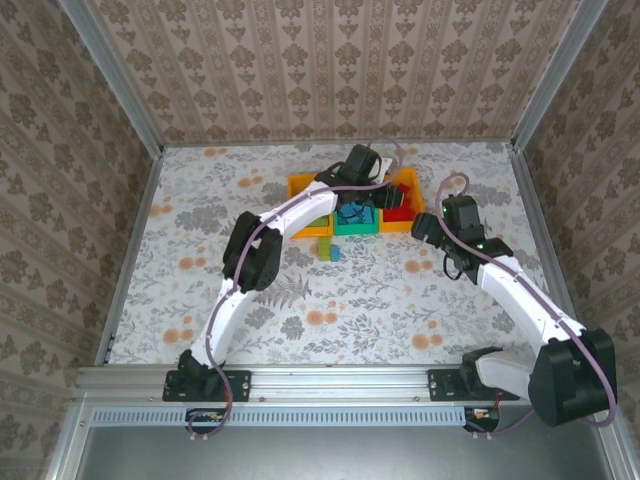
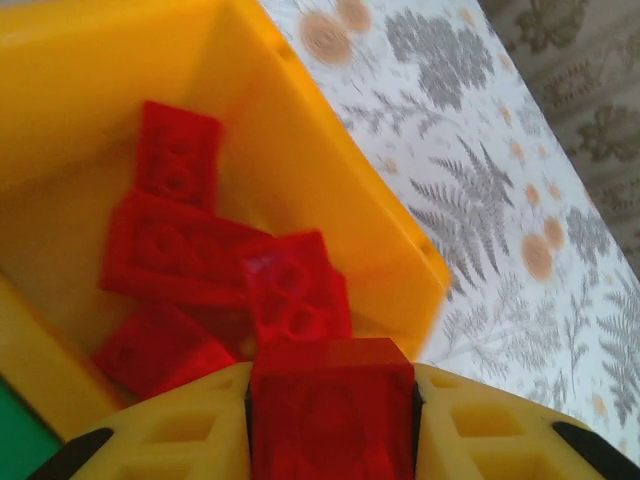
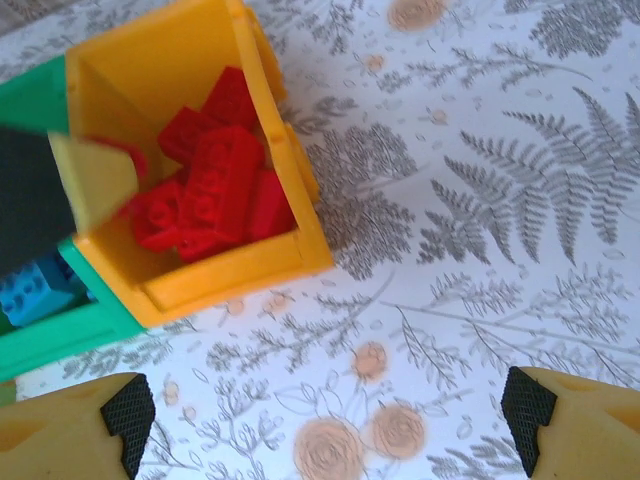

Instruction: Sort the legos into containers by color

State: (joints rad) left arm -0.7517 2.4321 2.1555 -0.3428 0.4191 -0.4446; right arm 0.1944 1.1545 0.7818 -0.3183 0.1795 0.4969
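From between the yellow fingers (image 2: 170,430) of our left gripper (image 2: 332,430), we are releasing a red brick (image 2: 332,400) directly above the orange bin (image 2: 340,210). Below and ahead of those fingers, several more red bricks (image 2: 180,250) lie piled on the bin's floor. Our right gripper (image 3: 328,410) hangs with its jaws spread wide and nothing between them, over the flowered table (image 3: 480,200). The orange bin sits ahead of it to the left, and a green bin (image 3: 60,335) with blue bricks (image 3: 35,290) touches that bin's left side. From above we see two loose bricks (image 1: 329,250), one green and one blue, on the table just short of the bins.
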